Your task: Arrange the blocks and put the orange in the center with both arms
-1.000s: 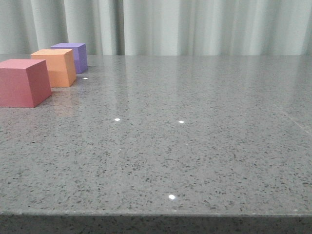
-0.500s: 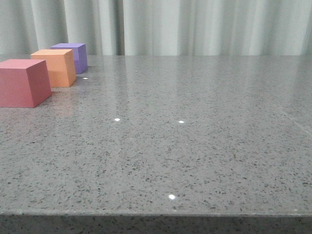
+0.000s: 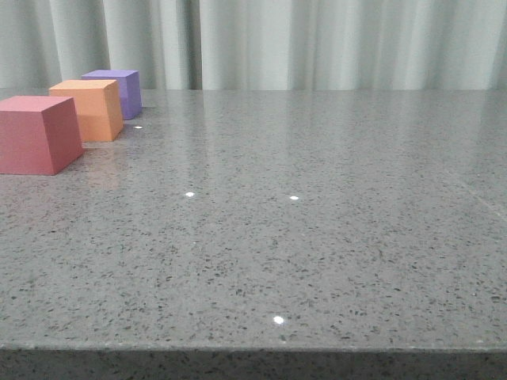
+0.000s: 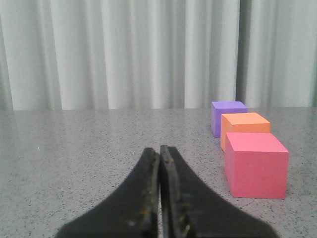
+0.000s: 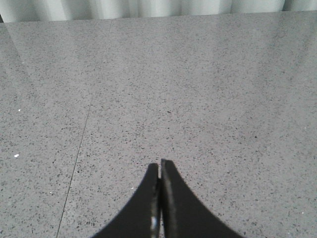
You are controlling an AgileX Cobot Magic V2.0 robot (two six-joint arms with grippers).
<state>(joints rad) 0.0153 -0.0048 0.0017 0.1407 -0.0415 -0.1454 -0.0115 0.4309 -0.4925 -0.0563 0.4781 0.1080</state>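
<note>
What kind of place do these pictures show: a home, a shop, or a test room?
Probably a robot test room. A bare grey speckled stone-like table stands before a plain pale pleated curtain, and the only items are three matte cubes, red-pink, orange and purple, in a row.

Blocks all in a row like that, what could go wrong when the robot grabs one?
The orange cube sits close between the red-pink cube and purple cube, so fingers reaching in might knock a neighbour. Both the left gripper and right gripper are shut; they must open first or they would just push it.
</note>
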